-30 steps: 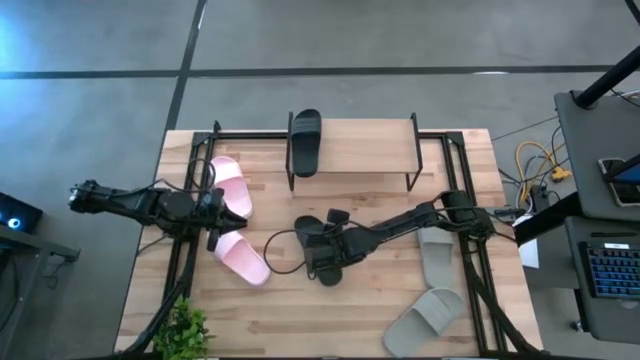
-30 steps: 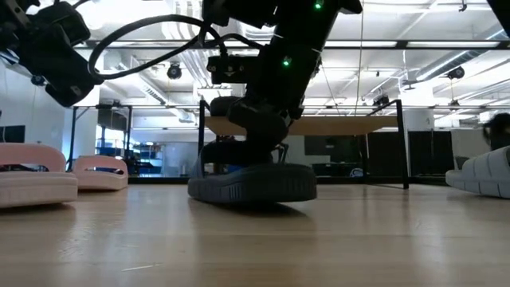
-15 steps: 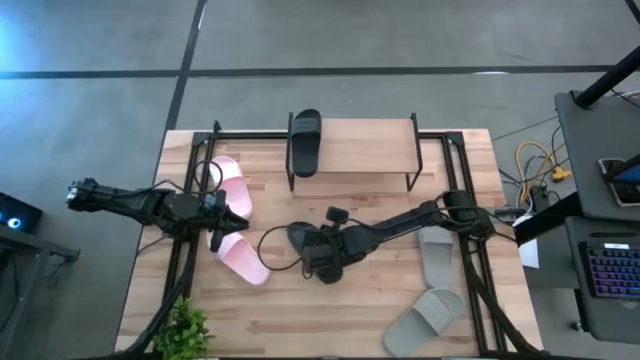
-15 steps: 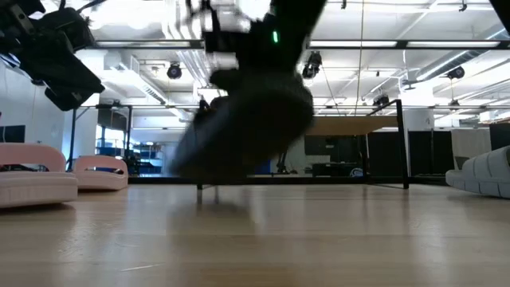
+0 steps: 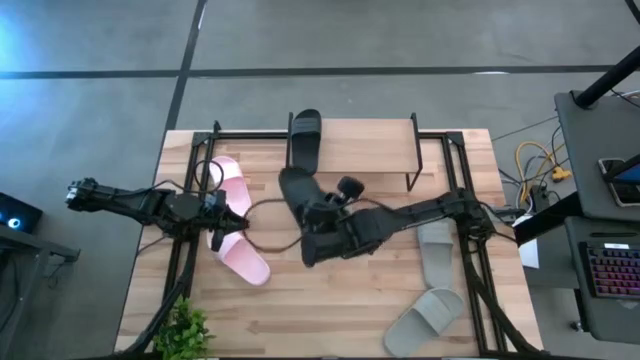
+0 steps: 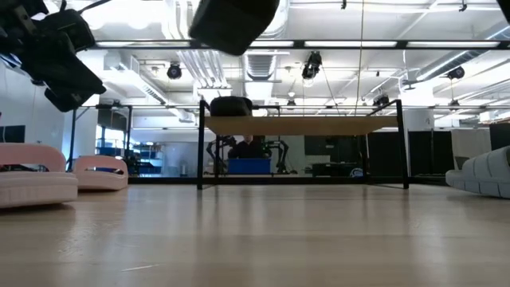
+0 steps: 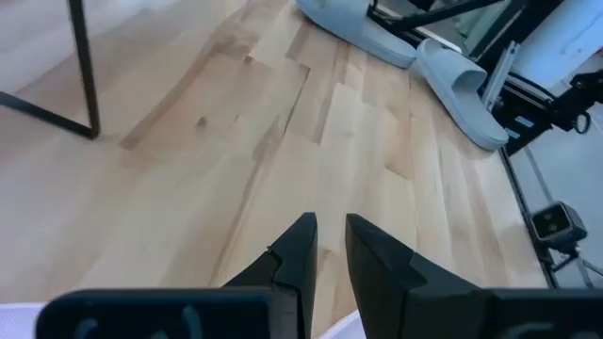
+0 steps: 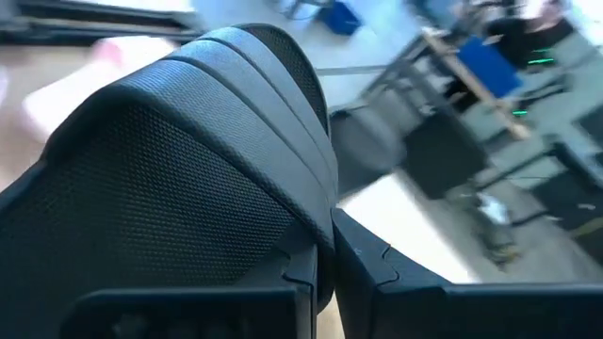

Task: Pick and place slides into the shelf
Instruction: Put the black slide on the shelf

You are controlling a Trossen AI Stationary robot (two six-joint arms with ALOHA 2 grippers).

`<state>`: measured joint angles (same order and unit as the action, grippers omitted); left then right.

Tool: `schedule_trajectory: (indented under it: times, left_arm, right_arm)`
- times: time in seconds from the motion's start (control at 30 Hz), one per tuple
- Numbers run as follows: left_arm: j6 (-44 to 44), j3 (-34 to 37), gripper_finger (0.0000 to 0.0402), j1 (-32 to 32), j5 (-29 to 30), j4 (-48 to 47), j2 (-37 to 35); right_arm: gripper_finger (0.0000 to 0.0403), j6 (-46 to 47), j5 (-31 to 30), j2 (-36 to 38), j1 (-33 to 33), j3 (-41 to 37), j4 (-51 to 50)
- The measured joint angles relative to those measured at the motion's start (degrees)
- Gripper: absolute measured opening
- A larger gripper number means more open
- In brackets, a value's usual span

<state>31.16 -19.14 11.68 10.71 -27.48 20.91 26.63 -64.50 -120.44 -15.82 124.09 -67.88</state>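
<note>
Black slide (image 5: 297, 192) lifted off table, right hand (image 5: 322, 215) clamping it

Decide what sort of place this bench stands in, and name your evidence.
Probably a robotics lab or industrial workshop: exposed ceiling ducts and lights, bare concrete floor, a desk with keyboard beside the wooden table.

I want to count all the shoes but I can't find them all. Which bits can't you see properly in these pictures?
- Low view: only an edge of the lifted black ribbed slip-on sandal shows; the top border cuts it off.
- Right wrist view: that sandal fills the left and middle of the picture, hiding most of the table.
- High view: the pale pink sandal is partly covered by the left tool.
- Low view: the grey sandals are cut by the right border.
</note>
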Motion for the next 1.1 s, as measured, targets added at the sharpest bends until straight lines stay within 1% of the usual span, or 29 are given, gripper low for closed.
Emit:
schedule_trajectory:
  times: [0.1,0.23,0.33,0.4,0.5,0.63,0.73,0.83,0.9,1.0,1.1]
  left_arm:
    - [-0.01,0.02,0.0045,0.01,0.75,2.35,-0.10]
    - [-0.33,0.02,0.0045,0.01,0.77,10.70,-0.44]
    - [-0.54,0.02,0.0045,0.01,0.93,13.80,-0.44]
    - [-1.21,0.02,0.0045,0.00,1.91,13.78,-0.42]
    - [-4.87,0.02,0.0045,-0.02,3.99,13.61,-0.31]
    - [-6.11,-0.15,0.0045,-0.04,10.10,13.54,-0.36]
    - [-6.63,-0.54,0.0045,-0.07,14.84,13.85,-0.65]
    - [-8.63,-0.57,0.0045,-0.08,19.21,13.83,-0.81]
    - [-9.39,-0.57,0.0045,-0.17,21.01,13.84,-0.84]
    - [-9.45,-0.57,0.0045,-0.50,21.42,13.77,-0.70]
    - [-9.45,-0.52,0.0045,-0.77,21.43,13.52,-0.52]
  right_arm:
    - [0.0013,0.98,0.56,0.04,3.52,3.68,-6.07]
    - [0.0013,7.32,6.11,0.04,10.02,6.97,-18.03]
    - [0.0013,7.38,8.53,0.03,14.65,7.81,-22.41]
    - [0.0013,3.55,9.32,0.04,17.25,7.89,-21.40]
    - [0.0013,-1.32,9.41,0.04,21.14,7.73,-20.87]
    - [0.0013,-5.15,9.07,0.03,27.24,6.24,-20.21]
    - [0.0013,-7.53,9.47,0.02,31.65,4.18,-17.67]
    - [0.0013,-12.25,12.72,-0.07,34.86,1.89,-12.48]
    - [0.0013,-16.37,15.11,-0.13,36.06,0.60,-7.56]
    - [0.0013,-21.10,16.48,-0.13,36.33,-1.40,-0.14]
    - [0.0013,-22.58,16.76,-0.13,35.96,-3.35,2.79]
